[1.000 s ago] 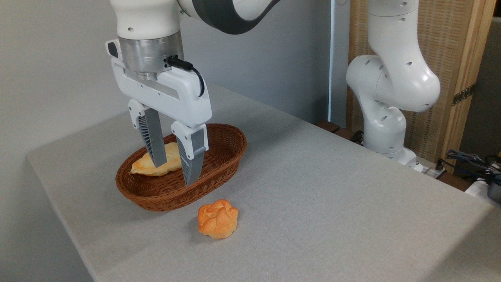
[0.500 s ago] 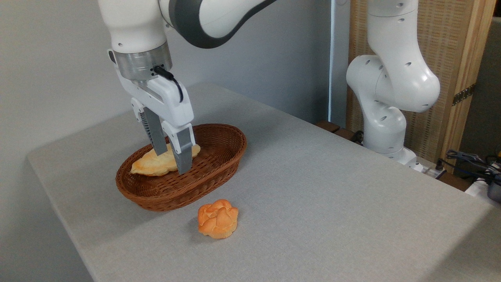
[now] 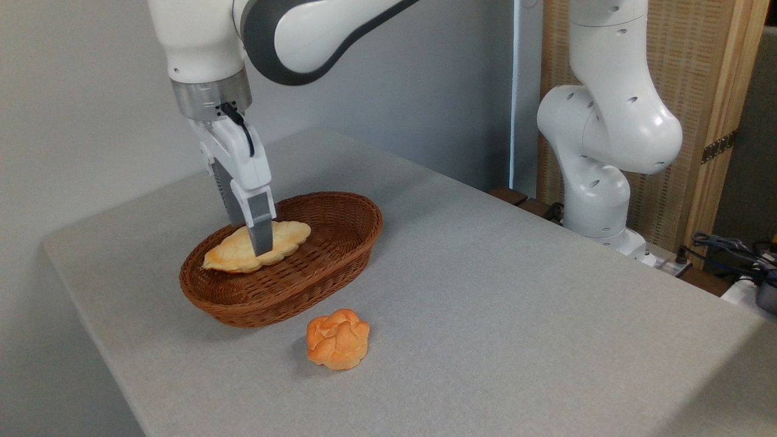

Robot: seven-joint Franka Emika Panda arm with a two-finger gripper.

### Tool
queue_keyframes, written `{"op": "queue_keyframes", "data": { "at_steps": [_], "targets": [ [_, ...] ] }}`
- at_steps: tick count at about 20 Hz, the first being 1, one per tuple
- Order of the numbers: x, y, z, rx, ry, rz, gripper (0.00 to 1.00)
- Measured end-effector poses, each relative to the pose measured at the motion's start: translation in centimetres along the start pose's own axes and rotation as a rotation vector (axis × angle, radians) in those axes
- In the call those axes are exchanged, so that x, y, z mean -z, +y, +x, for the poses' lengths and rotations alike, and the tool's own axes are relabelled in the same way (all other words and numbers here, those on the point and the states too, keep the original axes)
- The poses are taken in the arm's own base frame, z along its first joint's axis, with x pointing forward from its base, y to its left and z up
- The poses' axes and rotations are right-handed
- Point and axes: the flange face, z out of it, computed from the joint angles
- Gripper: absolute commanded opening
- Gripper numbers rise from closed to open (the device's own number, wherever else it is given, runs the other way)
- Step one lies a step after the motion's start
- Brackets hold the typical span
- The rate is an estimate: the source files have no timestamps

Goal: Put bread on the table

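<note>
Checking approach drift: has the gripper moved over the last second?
Yes. The gripper has shifted left and turned edge-on relative to the basket, now sitting over the bread middle rather than near the basket's centre.

You have the bread [image 3: 243, 254] lying in the basket [image 3: 315, 273] on the table [image 3: 485, 291], the gripper [image 3: 258, 243] over it, and the bun [image 3: 338, 338] in front of the basket.

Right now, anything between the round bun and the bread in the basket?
Only the basket's near wicker wall and a short strip of bare table separate the bun from the bread, per the fixed camera.
</note>
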Motion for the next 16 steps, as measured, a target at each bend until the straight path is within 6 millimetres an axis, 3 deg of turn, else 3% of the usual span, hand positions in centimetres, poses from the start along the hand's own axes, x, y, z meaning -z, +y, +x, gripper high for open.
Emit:
{"op": "queue_keyframes", "data": {
  "at_steps": [3, 10, 16],
  "targets": [
    [-1.6, 0.9, 0.8, -0.032, 0.015, 0.005, 1.00],
    [-3.0, 3.2, 2.1, -0.187, 0.004, -0.017, 1.00],
    [-6.5, 5.1, 3.7, -0.281, -0.025, -0.073, 1.00]
  ]
}}
